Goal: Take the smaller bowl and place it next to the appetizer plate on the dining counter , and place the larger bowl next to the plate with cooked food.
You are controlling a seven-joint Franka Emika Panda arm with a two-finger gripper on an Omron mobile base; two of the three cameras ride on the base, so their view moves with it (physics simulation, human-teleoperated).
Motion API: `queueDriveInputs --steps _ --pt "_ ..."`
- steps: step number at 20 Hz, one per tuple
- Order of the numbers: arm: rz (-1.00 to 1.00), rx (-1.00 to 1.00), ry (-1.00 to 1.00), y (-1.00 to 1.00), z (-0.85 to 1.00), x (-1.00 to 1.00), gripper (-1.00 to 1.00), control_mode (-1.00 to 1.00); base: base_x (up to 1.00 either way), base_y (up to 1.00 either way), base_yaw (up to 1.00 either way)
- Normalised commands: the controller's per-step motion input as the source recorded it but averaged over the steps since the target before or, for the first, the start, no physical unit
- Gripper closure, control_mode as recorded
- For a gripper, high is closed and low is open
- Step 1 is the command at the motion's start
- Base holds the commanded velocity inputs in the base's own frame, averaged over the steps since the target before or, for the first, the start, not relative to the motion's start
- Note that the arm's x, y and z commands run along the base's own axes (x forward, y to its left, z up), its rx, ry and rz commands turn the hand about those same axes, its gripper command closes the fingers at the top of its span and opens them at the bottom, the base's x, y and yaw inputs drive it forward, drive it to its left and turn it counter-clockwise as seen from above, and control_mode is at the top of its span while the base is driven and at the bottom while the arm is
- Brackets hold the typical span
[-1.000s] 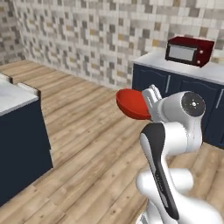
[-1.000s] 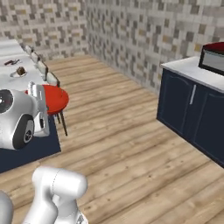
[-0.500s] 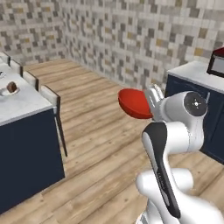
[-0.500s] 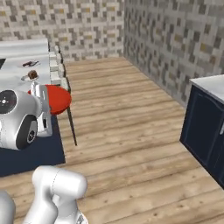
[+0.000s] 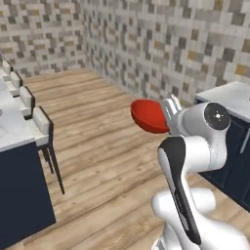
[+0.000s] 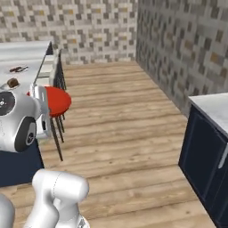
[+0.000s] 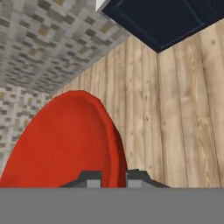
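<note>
One bowl point(image 5: 150, 116), the red one, rides clamped by its rim in the gripper point(image 5: 169, 113), held high in front of the arm so it clears the stools point(image 5: 43, 126) while travelling. Far left, the plate point(image 6: 13, 83) waits on the counter point(image 6: 24, 54), its destination.

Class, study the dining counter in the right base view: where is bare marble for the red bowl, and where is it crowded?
Bare marble lies along the dining counter beyond the appetizer plate. Near the plate, another dish crowds it. The gripper holds the smaller bowl.
</note>
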Motion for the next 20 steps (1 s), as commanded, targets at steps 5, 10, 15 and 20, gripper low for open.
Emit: queueDriveInputs --steps 5,10,15,20 --pt "0.0 0.0 0.0 0.0 0.0 0.0 1.0 1.0 1.0 -0.35 0.35" --pt "0.0 0.0 0.0 0.0 0.0 0.0 1.0 1.0 1.0 -0.3 0.41" --pt "0.0 0.0 0.0 0.0 0.0 0.0 1.0 1.0 1.0 -0.46 0.4" --pt "0.0 0.0 0.0 0.0 0.0 0.0 1.0 1.0 1.0 -0.6 0.38"
